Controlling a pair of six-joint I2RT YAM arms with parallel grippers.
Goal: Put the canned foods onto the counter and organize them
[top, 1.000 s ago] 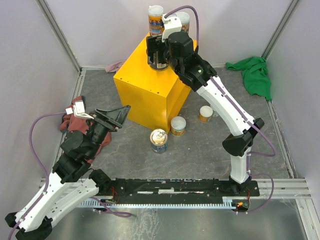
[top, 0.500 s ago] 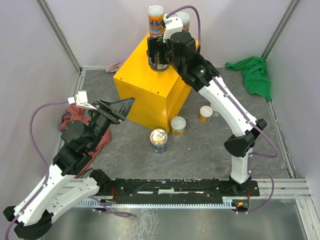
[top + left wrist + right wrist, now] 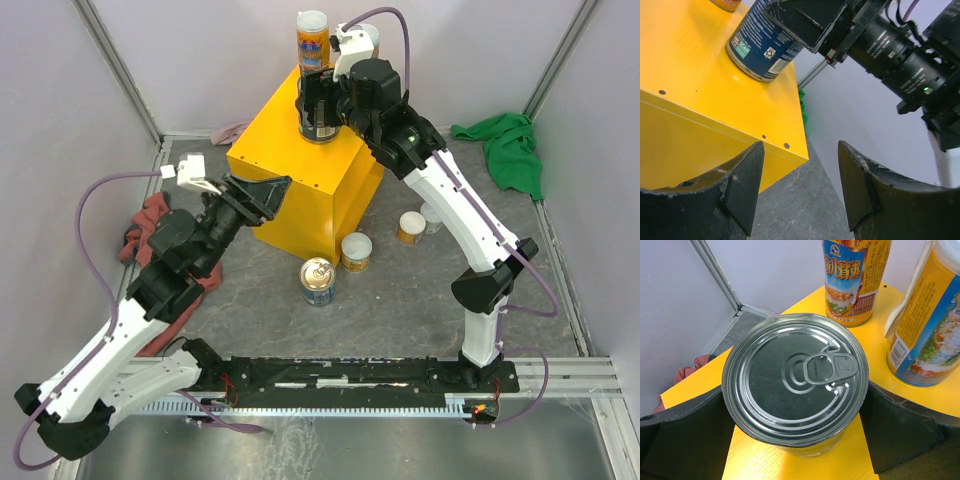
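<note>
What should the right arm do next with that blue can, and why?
Probably lift the right gripper straight up: the blue can seems to stand on the yellow counter beside two orange cans, jaws wide at its sides.

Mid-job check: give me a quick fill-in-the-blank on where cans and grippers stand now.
The right gripper straddles the wide blue silver-topped can, standing on the bright ___ box-shaped cabinet.
___ tall slim orange cans share that top.
The left gripper holds ___.
Missing: yellow; two; nothing.
</note>
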